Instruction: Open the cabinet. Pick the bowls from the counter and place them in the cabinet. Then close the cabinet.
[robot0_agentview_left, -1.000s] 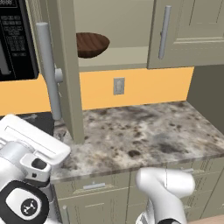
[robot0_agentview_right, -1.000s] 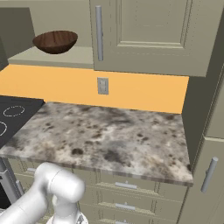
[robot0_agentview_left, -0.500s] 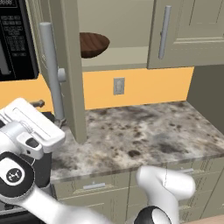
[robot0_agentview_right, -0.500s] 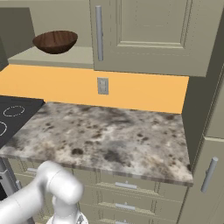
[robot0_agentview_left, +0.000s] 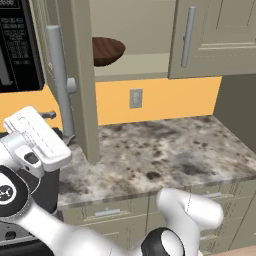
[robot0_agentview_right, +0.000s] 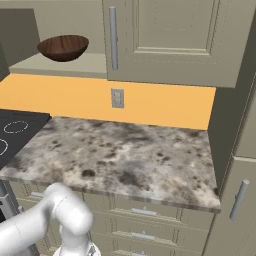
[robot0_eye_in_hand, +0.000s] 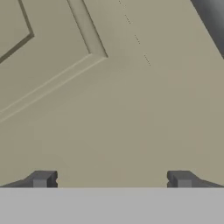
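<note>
The cabinet's left door (robot0_agentview_left: 82, 75) stands swung out, with its long silver bar handle (robot0_agentview_left: 57, 80) facing me. A dark-brown wood-grain bowl (robot0_agentview_left: 107, 50) (robot0_agentview_right: 62, 47) sits on the cabinet's bottom shelf (robot0_agentview_right: 75, 65). The right door (robot0_agentview_right: 165, 35) is closed. My white hand (robot0_agentview_left: 36, 137) hovers left of the open door, just below its handle. In the hand view my gripper (robot0_eye_in_hand: 111, 179) is open, its fingertips (robot0_eye_in_hand: 41, 179) far apart with nothing between them. They point at the door's beige panel (robot0_eye_in_hand: 113, 109) from close up. The speckled counter (robot0_agentview_left: 165, 150) (robot0_agentview_right: 125, 155) lies below.
A black microwave (robot0_agentview_left: 15, 45) hangs left of the open door. The black stove top (robot0_agentview_right: 12, 135) adjoins the counter's left end. A wall outlet (robot0_agentview_left: 135, 98) sits on the orange backsplash. Drawers (robot0_agentview_right: 140, 215) run under the counter, and a tall cabinet (robot0_agentview_right: 240, 190) stands at its right.
My hand has risen a little beside the open door, and the arm's elbow has swung across the bottom of the left base view. The bowl has not moved, but the open door has swung a little toward closed.
</note>
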